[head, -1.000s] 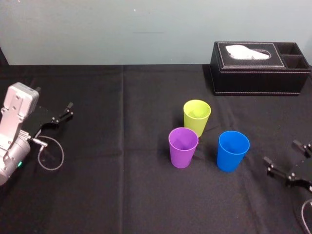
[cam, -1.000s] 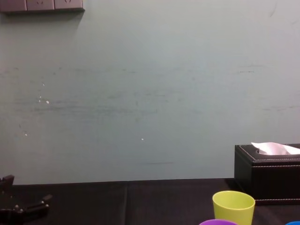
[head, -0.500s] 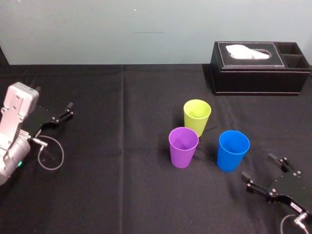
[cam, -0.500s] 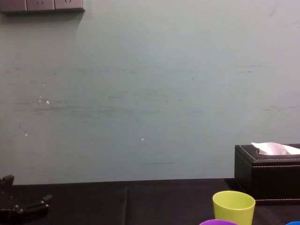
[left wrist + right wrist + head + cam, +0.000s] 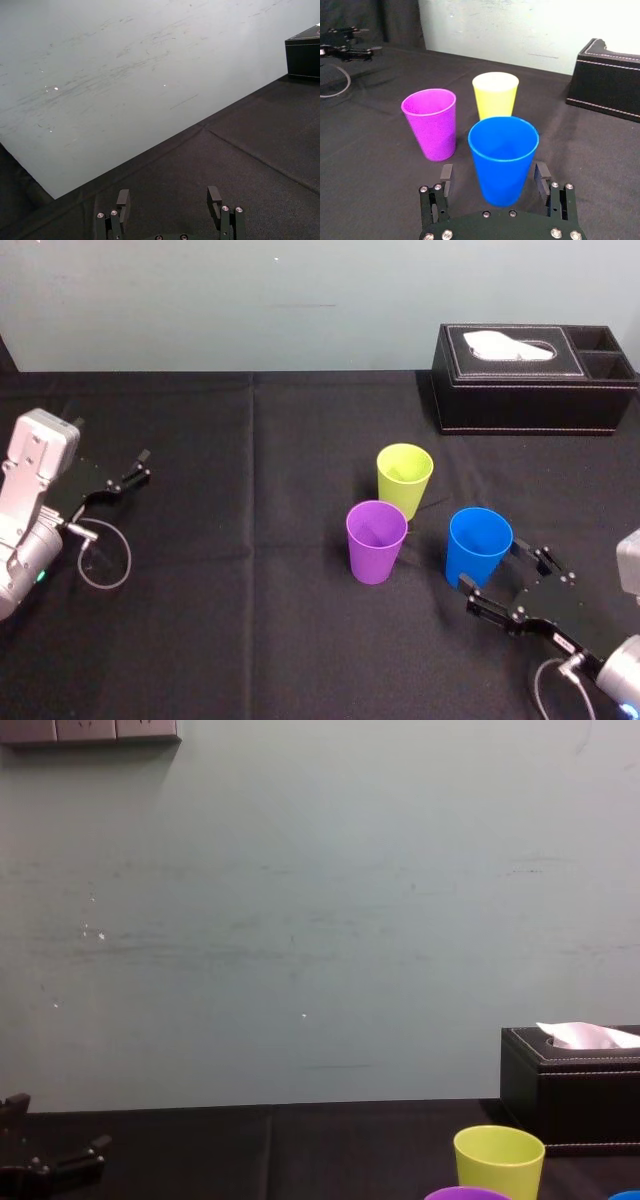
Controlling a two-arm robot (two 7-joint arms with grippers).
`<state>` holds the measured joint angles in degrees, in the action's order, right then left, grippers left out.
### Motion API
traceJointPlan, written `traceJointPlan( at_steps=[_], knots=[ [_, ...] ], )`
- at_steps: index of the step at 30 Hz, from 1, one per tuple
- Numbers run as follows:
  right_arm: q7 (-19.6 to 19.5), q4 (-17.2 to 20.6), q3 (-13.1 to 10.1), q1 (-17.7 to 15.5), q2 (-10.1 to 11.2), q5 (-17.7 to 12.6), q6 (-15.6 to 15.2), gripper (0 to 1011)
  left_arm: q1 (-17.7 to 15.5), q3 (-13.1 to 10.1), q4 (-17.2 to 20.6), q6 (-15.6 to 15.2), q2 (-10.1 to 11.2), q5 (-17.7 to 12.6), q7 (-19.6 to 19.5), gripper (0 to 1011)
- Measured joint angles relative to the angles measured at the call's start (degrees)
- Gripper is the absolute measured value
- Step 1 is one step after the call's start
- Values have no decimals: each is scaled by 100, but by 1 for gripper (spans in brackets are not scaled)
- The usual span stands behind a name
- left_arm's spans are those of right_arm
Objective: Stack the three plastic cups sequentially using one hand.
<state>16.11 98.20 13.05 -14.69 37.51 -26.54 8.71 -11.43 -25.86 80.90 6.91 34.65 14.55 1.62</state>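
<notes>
Three plastic cups stand upright close together on the black table: a yellow-green cup (image 5: 404, 479) farthest back, a purple cup (image 5: 375, 541) in front of it to the left, and a blue cup (image 5: 477, 547) to the right. My right gripper (image 5: 506, 579) is open just at the blue cup's lower right side, and in the right wrist view its fingertips (image 5: 446, 174) flank the blue cup (image 5: 503, 159) without touching it. The left gripper (image 5: 115, 483) rests open at the table's left.
A black tissue box (image 5: 532, 377) stands at the back right near the wall. A loop of cable (image 5: 104, 561) lies beside the left arm. Bare black cloth stretches across the table's middle and front left.
My right gripper has moved leftward from the table's right edge up to the blue cup, staying open. The cups and the left arm have not moved.
</notes>
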Motion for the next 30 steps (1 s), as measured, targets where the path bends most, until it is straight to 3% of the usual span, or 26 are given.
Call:
traceJointPlan(
  at_steps=[23, 30],
  knots=[
    [-147, -524, 94, 692, -767, 708, -81, 1003, 0, 0, 0, 0, 0, 0, 0, 1011],
    [-151, -532, 94, 692, -769, 717, -85, 1003, 0, 0, 0, 0, 0, 0, 0, 1011]
  ],
)
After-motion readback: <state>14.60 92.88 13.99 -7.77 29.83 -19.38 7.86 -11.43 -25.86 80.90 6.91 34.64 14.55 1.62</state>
